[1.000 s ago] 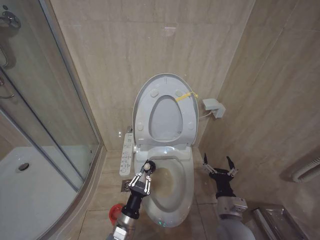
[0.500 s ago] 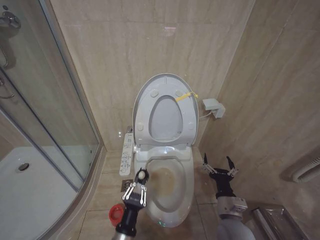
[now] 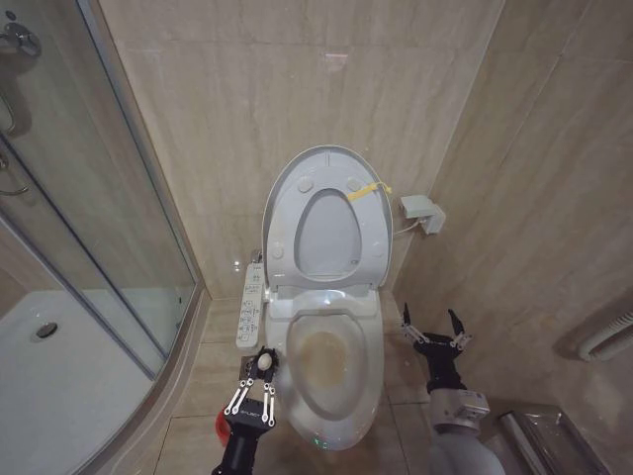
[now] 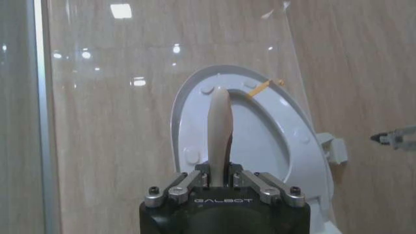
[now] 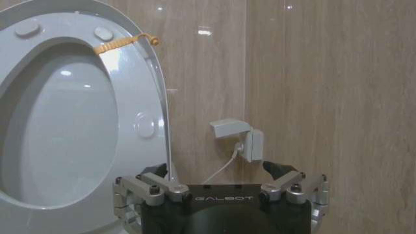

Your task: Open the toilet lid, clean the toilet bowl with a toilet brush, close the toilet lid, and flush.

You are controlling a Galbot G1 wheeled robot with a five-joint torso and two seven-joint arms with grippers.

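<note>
The left gripper (image 3: 253,388) pinches the brush (image 4: 219,131) handle left of the bowl (image 3: 331,368), above the red holder (image 3: 224,424). A tilted brush could catch the holder's rim and tip it. The bowl is stained yellowish inside; the lid (image 3: 326,218) stands raised against the far wall. The right gripper (image 3: 432,328) waits wide open, right of the bowl.

This is a bathroom. A white toilet bowl (image 3: 331,381) stands on the floor against the wall, with its toilet lid (image 3: 326,218) lifted up. A long strip of buttons (image 3: 251,305) sits just beside the seat. Next to it is a shower with glass walls (image 3: 89,198), a curved white shower tray (image 3: 59,386) and shiny metal taps (image 3: 18,40). The walls (image 3: 237,89) and floor (image 3: 203,381) are covered in big beige tiles.
</note>
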